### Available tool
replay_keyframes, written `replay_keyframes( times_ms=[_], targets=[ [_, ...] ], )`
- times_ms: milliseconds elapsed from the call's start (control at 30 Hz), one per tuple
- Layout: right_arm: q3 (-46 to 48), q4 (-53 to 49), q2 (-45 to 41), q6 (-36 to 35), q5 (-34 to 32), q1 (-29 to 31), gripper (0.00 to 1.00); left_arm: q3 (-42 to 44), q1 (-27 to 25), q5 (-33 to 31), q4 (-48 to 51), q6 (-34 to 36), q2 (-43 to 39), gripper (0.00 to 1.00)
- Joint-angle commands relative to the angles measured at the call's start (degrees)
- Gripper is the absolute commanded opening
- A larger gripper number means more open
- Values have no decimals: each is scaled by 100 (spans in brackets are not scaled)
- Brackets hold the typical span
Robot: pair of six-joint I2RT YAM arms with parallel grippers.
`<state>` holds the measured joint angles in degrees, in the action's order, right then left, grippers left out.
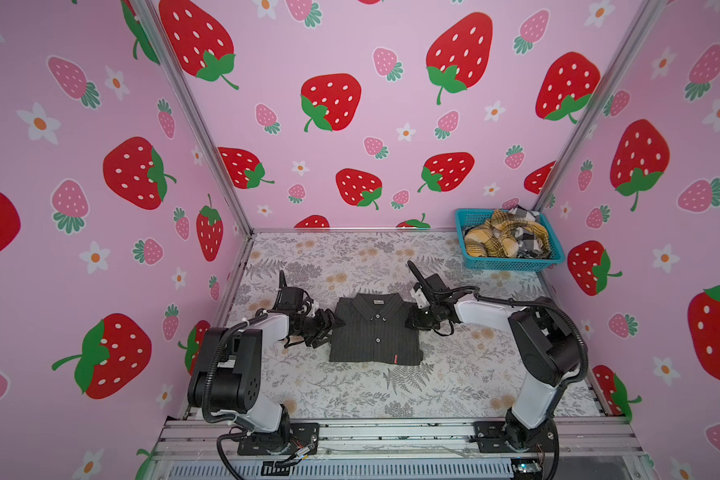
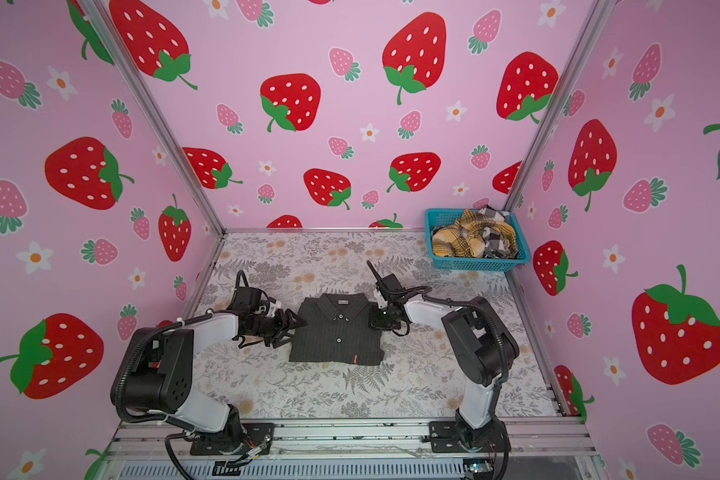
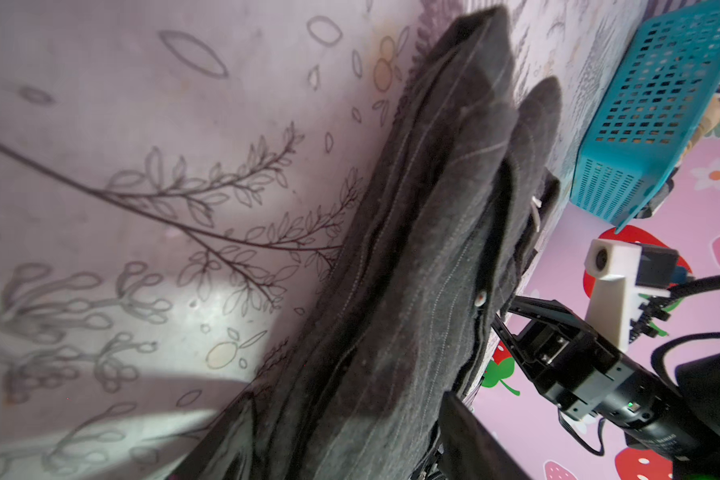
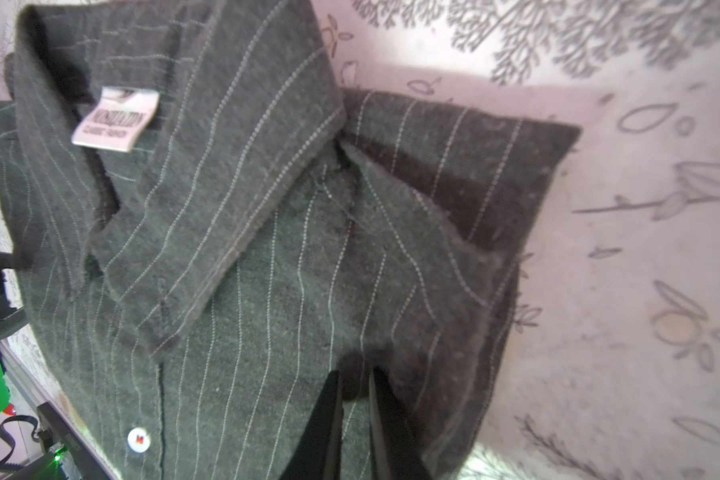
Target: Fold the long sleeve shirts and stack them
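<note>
Right end effector (image 4: pixel 355 374) pinches the folded charcoal pinstripe shirt (image 1: pixel 375 332) (collar (image 4: pixel 225 166) just beside it); left end effector (image 1: pixel 331 330) straddles the opposite edge, spread.

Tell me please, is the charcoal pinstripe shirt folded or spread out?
Folded: the charcoal pinstripe shirt lies as a compact rectangle, no sleeves spread out.
</note>
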<state>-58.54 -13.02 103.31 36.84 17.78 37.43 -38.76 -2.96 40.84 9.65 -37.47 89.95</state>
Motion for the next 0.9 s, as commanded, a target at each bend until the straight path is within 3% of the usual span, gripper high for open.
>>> replay_keyframes(
  times_ms=[0,200,467,867],
  targets=[
    [-64,-272,-264,24,-244,-61,19,246,-54,-232,-16,-140,164,71],
    [-411,-524,-404,-79,-334,-142,21,223,-55,-270,189,-88,-1,70],
    [-921,-687,255,-325,-385,-385,18,248,-38,-335,274,-84,47,68],
    [-692,-430,856,-320,-518,-500,15,386,-28,-271,210,-153,93,61]
  ],
)
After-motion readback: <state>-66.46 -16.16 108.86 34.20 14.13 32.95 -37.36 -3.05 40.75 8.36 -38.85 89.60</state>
